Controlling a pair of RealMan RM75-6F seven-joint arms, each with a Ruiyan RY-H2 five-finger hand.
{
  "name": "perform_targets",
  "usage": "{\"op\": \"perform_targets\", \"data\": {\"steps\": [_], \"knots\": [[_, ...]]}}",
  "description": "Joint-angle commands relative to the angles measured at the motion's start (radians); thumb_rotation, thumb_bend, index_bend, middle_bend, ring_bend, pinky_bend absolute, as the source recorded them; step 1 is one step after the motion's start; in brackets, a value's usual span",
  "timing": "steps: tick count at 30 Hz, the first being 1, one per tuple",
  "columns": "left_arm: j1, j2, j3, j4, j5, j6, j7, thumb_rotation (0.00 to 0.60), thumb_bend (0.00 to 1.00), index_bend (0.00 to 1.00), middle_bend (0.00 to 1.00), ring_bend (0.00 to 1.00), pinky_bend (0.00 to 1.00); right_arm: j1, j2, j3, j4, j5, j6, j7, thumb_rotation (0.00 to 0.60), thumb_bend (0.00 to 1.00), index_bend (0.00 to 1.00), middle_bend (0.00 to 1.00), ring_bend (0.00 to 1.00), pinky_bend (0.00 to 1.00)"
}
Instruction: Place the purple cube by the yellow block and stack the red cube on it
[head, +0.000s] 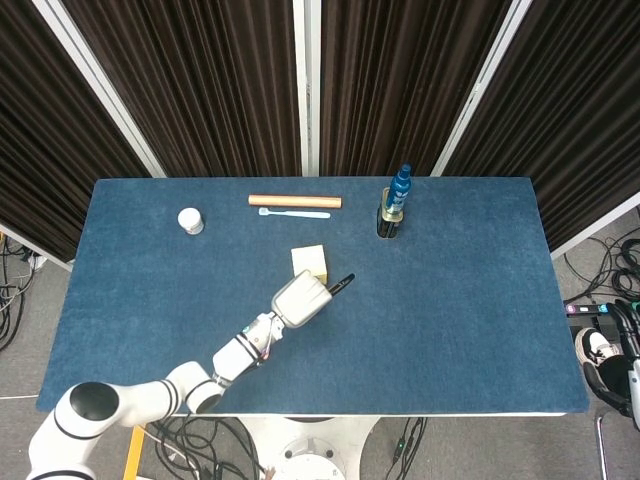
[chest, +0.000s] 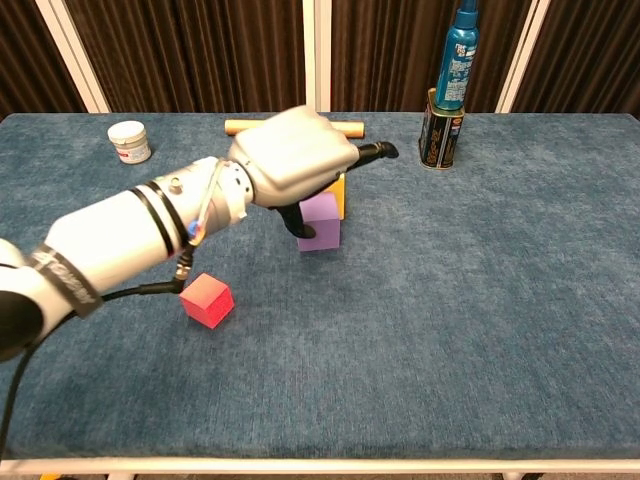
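The purple cube (chest: 320, 222) sits on the surface (chest: 500, 280) directly in front of the yellow block (chest: 339, 195), apparently touching it, so the first placement looks done or nearly so. The left hand (chest: 293, 160) hangs over the purple cube, one dark finger pointing past the yellow block toward the can with the blue bottle (chest: 446, 95); a dark fingertip reaches down along the cube's near-left face. From the chest view I cannot tell whether the hand is pinching the purple cube or has let go; the palm hides the contact. The red cube (chest: 207, 300) lies well apart from the purple cube, toward the robot and to its left, beneath the left forearm, so the left hand is the one near it; the right hand shows in neither view. The red cube has bare surface on every side, away from the edge. Beyond the yellow block lie a wooden rod (head: 295, 201), a toothbrush (head: 294, 212) and a white jar (head: 190, 220), all far from the path.
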Motion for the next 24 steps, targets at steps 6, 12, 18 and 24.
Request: {"op": "perform_targets", "data": {"steps": [6, 12, 18, 24], "knots": [[0.098, 0.347, 0.058, -0.419, -0.036, -0.012, -0.085, 0.600, 0.01, 0.30, 0.88, 0.93, 0.96, 0.010, -0.006, -0.001, 0.006, -0.017, -0.005, 0.006, 0.600, 0.24, 0.00, 0.07, 0.00, 0.06], [0.138, 0.529, 0.111, -0.613, -0.106, -0.111, -0.196, 0.600, 0.09, 0.40, 0.89, 0.93, 0.96, 0.025, -0.010, 0.001, 0.007, -0.025, -0.019, 0.005, 0.600, 0.24, 0.00, 0.07, 0.00, 0.06], [0.162, 0.541, 0.151, -0.641, -0.134, -0.151, -0.208, 0.600, 0.13, 0.40, 0.89, 0.93, 0.96, 0.038, -0.016, 0.000, 0.008, -0.034, -0.031, 0.004, 0.600, 0.24, 0.00, 0.07, 0.00, 0.06], [0.182, 0.478, 0.148, -0.604, -0.200, -0.178, -0.240, 0.600, 0.16, 0.40, 0.89, 0.93, 0.96, 0.043, -0.016, 0.001, 0.016, -0.030, -0.038, 0.013, 0.600, 0.24, 0.00, 0.07, 0.00, 0.06]]}}
